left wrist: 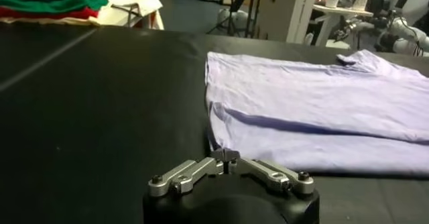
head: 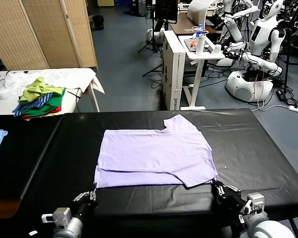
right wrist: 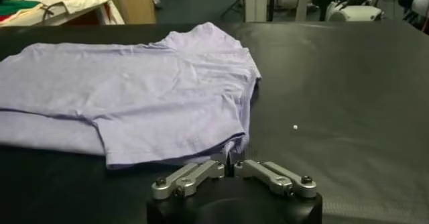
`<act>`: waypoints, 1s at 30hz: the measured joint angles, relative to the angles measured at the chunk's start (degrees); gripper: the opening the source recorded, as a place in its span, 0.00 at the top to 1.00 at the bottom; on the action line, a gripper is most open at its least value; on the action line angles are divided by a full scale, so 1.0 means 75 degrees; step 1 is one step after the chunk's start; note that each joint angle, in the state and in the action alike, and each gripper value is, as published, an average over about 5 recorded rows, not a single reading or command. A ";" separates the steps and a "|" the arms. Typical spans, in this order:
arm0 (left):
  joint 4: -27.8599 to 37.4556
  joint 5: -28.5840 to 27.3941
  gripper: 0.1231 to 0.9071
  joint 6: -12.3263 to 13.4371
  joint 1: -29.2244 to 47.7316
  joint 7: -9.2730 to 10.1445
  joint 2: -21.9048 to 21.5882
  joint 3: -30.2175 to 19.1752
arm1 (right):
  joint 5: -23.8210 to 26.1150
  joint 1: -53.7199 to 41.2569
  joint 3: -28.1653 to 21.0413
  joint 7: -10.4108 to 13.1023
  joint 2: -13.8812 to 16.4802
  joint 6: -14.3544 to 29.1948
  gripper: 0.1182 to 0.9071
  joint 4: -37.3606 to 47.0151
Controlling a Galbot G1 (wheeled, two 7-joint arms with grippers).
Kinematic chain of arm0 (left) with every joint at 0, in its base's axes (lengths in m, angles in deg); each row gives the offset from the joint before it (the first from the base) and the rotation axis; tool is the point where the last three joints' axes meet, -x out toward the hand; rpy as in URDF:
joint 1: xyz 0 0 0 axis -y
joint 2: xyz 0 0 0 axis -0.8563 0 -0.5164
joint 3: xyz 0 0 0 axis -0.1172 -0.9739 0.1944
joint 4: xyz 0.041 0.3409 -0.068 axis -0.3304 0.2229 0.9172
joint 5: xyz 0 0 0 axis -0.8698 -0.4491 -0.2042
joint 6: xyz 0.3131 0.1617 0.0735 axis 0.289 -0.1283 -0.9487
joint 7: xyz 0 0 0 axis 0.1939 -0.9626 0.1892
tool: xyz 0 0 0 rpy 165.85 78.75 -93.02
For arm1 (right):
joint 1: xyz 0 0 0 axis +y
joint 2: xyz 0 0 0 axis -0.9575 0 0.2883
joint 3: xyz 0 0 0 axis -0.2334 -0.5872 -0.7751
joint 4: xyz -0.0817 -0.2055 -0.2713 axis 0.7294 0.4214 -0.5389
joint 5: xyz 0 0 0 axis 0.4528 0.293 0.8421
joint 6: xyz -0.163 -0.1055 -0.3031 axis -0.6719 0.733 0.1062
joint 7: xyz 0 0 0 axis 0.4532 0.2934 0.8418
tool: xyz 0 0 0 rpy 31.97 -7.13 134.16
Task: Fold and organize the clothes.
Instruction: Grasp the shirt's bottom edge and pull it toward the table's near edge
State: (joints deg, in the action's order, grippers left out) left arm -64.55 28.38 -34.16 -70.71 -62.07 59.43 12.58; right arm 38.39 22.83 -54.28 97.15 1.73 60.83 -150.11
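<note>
Head view: L end effector [head: 91, 194] and R end effector [head: 219, 189] sit at the near corners of the lavender T-shirt [head: 156, 156], spread flat on the black worktop [head: 258, 148], w/ a clothes pile [head: 39, 99] far left. Wrist views add what the head view lacks: both sets of jaws are fully closed at the hem edge, apparently pinching fabric. Step: grasp for a fold, prob.; next, pull both corners slightly toward the near edge and release them.
</note>
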 joint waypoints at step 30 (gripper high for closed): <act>-0.1434 -0.0088 0.16 -0.1149 -0.1518 0.0466 -0.0172 0.0650 | -0.1186 0.0392 0.0877 0.0560 0.0438 -0.1028 0.00 -0.1542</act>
State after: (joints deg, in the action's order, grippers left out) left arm -75.30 27.72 -42.77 -82.09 -58.57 58.14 17.46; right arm 29.49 25.77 -47.70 101.35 5.02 53.13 -161.68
